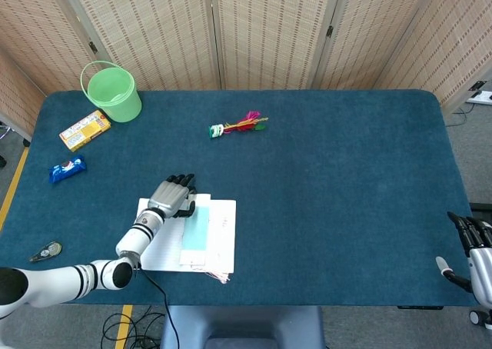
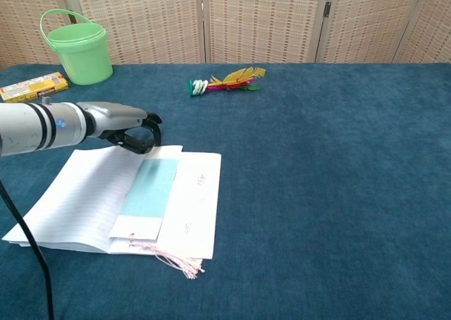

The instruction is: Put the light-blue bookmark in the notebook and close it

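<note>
Just beside the left robot hand, the light-blue bookmark lies on the open notebook.

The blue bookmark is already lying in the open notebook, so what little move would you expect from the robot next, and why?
Probably the left hand will draw the bookmark a little further toward the front of the notebook. The bookmark already lies flat along the middle of the open notebook, and that hand sits at the notebook's far edge with its fingers on the bookmark's far end, so only a small shift seems left before the closing.
</note>
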Robot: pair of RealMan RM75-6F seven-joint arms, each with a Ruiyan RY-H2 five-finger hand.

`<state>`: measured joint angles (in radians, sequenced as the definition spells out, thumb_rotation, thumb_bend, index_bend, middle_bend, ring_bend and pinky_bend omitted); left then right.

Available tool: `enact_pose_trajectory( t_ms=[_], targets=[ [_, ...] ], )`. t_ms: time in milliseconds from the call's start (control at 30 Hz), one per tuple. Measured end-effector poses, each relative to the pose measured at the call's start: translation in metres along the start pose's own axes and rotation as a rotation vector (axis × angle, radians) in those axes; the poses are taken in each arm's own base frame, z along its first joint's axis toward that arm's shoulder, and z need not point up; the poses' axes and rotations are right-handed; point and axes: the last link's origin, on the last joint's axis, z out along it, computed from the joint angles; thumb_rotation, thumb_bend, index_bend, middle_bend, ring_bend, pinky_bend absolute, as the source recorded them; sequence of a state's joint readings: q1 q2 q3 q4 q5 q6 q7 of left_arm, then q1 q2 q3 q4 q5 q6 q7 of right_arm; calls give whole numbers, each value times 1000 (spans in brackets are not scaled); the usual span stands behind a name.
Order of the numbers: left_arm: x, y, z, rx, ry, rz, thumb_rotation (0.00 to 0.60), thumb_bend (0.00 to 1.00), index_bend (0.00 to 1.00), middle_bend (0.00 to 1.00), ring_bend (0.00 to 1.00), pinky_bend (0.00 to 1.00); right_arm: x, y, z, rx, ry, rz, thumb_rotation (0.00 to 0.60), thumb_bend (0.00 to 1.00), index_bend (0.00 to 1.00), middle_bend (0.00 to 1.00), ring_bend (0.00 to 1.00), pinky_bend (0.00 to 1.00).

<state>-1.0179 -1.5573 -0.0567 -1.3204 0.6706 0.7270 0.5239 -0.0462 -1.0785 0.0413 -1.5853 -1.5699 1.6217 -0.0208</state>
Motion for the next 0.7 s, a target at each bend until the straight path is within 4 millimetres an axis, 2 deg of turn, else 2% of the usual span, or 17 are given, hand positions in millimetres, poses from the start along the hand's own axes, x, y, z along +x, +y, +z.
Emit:
enact_pose_trajectory(
  t_ms=[700],
  targets=[
    [-6, -1, -10, -37, -11, 14, 205, 622, 282, 0, 0, 126, 2, -3, -1, 4, 2, -4, 600, 192, 134, 203, 154, 242]
  ],
)
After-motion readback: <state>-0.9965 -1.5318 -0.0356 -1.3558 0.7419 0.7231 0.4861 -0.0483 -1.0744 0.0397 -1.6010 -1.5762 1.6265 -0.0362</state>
